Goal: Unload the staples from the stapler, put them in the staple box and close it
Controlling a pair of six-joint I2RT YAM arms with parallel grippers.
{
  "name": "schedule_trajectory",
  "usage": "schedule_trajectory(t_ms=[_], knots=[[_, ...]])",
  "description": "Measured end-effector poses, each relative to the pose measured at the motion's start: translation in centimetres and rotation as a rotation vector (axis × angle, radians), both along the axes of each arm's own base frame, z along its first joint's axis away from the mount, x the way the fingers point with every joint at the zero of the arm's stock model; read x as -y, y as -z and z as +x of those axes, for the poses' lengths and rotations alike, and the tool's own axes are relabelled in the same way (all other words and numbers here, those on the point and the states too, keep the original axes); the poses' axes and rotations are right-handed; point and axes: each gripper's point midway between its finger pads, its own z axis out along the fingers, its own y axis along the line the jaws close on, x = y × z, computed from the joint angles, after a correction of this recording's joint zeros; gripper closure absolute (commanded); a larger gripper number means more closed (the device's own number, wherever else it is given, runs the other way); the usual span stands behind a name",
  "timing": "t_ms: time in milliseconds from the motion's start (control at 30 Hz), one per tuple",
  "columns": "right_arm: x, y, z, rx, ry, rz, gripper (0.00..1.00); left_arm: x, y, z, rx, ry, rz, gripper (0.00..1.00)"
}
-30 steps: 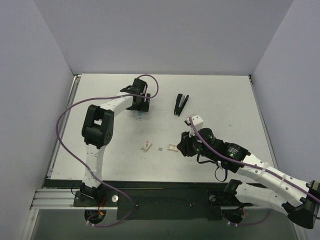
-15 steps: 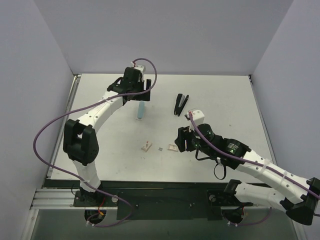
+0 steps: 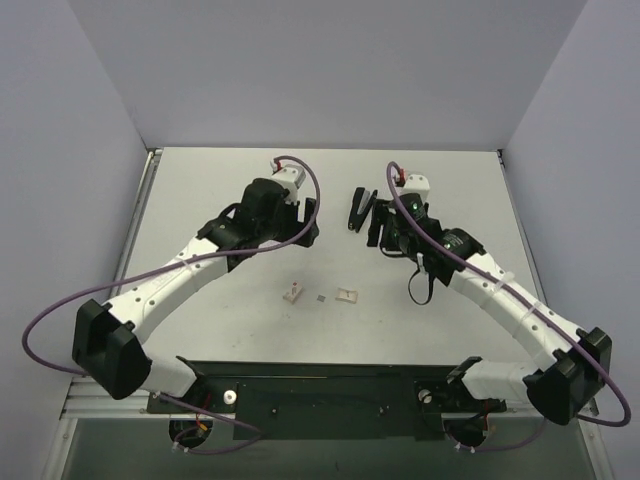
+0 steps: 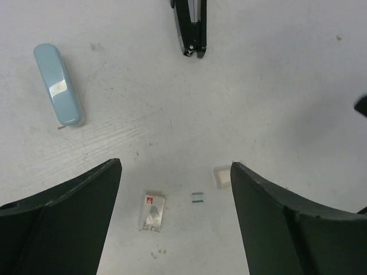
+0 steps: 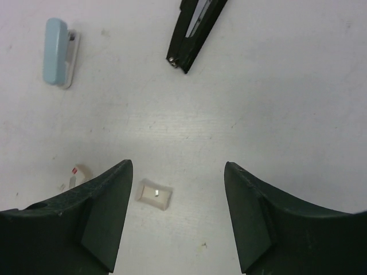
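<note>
The slim black stapler [image 3: 358, 208] lies on the table at the back centre, hinged slightly apart, with a pale strip showing inside [image 5: 198, 17]. It sits at the top edge of both wrist views [image 4: 190, 26]. My right gripper [image 3: 380, 230] hovers just right of it, open and empty [image 5: 178, 169]. My left gripper [image 3: 303, 222] hovers to the stapler's left, wide open with nothing between its fingers [image 4: 175, 172]. Neither gripper touches the stapler.
A light-blue bar [image 4: 57, 85] lies left of the stapler [image 5: 57, 51], hidden under my left wrist from above. Nearer the front lie a small printed card [image 3: 293, 294], a tiny staple strip [image 4: 198, 197] and a little whitish tray [image 5: 153, 195].
My right gripper has left the whitish tray, risen toward the stapler and opened wider. My left arm has swung from the light-blue bar toward the table's centre.
</note>
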Motion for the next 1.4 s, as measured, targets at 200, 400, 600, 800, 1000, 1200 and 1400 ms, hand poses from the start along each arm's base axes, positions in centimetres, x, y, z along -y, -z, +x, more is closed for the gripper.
schedule_trajectory(t_ms=[200,400,600,800,1000,1200,1400], knots=[[2.2,1.3,4.9,-0.048,0.161,0.002,0.40,-0.8,-0.9,-3.8,0.044,0.017,-0.085,0.12],[3.2,2.8,9.2,-0.093,0.261,0.034,0.40,-2.4,0.2,-6.2,0.056,0.014,-0.117,0.12],[2.7,5.1,13.5,-0.139,0.309,0.070,0.41,-3.1,0.3,-7.5,0.077,0.016,-0.156,0.12],[1.7,8.6,16.7,-0.207,0.320,0.078,0.40,-3.8,0.6,-7.9,0.104,0.001,-0.170,0.12],[0.9,11.5,19.3,-0.246,0.341,0.097,0.43,-4.4,1.6,-8.1,0.103,-0.018,-0.156,0.12],[1.6,14.3,20.9,-0.278,0.392,0.109,0.48,-4.4,1.6,-8.1,0.107,-0.021,-0.157,0.12],[2.4,16.0,21.5,-0.298,0.418,0.109,0.49,-4.4,1.5,-7.9,0.113,-0.022,-0.161,0.12]])
